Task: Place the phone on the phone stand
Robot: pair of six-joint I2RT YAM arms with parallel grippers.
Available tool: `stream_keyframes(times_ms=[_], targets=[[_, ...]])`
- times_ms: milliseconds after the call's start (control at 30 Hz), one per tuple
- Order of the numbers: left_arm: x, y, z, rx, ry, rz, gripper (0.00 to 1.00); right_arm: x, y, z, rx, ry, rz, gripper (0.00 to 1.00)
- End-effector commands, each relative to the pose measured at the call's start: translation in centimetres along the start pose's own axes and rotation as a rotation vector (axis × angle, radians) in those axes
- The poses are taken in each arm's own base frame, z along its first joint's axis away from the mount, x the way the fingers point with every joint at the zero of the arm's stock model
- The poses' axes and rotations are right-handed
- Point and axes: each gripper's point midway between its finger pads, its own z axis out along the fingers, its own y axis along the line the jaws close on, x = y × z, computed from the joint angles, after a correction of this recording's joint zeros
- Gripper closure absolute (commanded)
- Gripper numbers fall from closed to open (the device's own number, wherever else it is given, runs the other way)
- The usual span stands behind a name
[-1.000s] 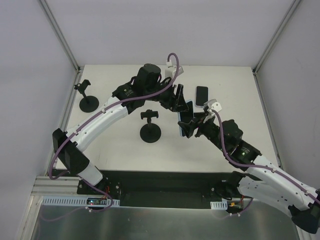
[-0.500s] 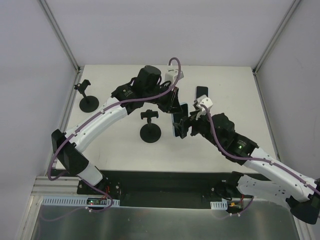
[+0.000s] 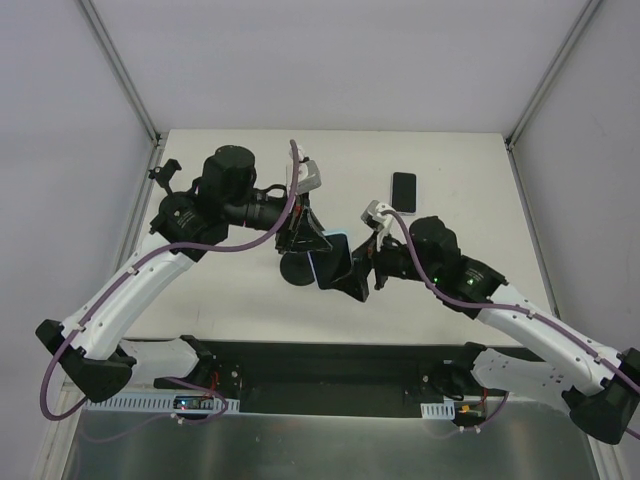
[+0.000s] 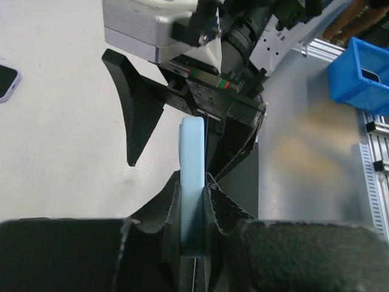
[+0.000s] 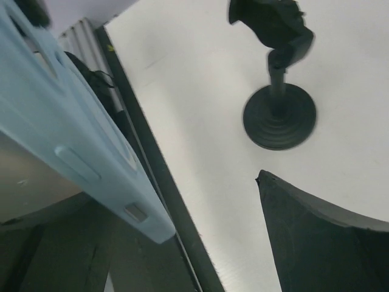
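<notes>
Phone (image 3: 332,262), in a pale blue case, hangs in the air above the near middle of the surface (image 3: 240,300), just beside the centre stand (image 5: 279,115). The left tool (image 3: 318,250) is pressed together on it, pinching across its two faces near one end. From the left wrist I see the slab edge-on between the fingers (image 4: 164,201).

The right tool (image 3: 358,272) stands spread wide. Its fingers flank the phone's free end, and as far as I can tell they grip nothing.

I judge the phone to be stiff, flat and fairly light. The case looks rubbery, so the pads should bite well. With only one end held it could pivot in the grip, and the glass would not forgive a drop. A hold nearer the middle, across the faces, would leave the long edges free for the stand's clamp.

The surface is plain white and matte. A second phone (image 3: 403,190) lies flat at the far right, and a second stand (image 3: 176,205) sits far left. White walls close in on three sides, and both arms crowd the centre, so there is little room to swing.
</notes>
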Motion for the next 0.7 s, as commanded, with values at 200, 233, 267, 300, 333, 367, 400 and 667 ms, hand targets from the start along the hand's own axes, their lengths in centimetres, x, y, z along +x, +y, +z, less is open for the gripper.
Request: stream_keyframes(times_ms=[200,233,267,300,333,367,400,667], targets=[[-0.2,-4.4,-0.7,0.229,-0.055,0.143,1.0,-4.6,7.5,-1.2,-0.433,-0.161,-0.003,0.42],[-0.2,-4.3,-0.7,0.228,-0.057,0.137,1.0,-4.6,7.8,-1.2,-0.453,-0.159,0.002,0.43],[-0.2,-4.2,-0.5,0.228,-0.054,0.129,1.0,-4.5,8.0,-1.1,-0.466,-0.157,0.007,0.44],[-0.3,-4.2,-0.5,0.228,-0.055,0.124,1.0,-4.8,8.3,-1.2,-0.486,-0.17,-0.001,0.46],[-0.4,-4.2,-0.4,0.232,-0.057,0.115,1.0,-4.6,8.3,-0.9,-0.498,-0.159,0.021,0.51],[-0.4,-4.1,-0.3,0.233,-0.054,0.108,1.0,-4.4,8.3,-0.7,-0.501,-0.157,0.028,0.52],[-0.4,-4.0,-0.2,0.232,-0.057,0.109,1.0,-4.6,8.4,-0.7,-0.509,-0.163,0.029,0.54],[-0.6,-3.0,0.3,0.181,-0.06,0.071,0.99,-4.1,8.2,0.0,-0.516,-0.163,0.049,0.99]])
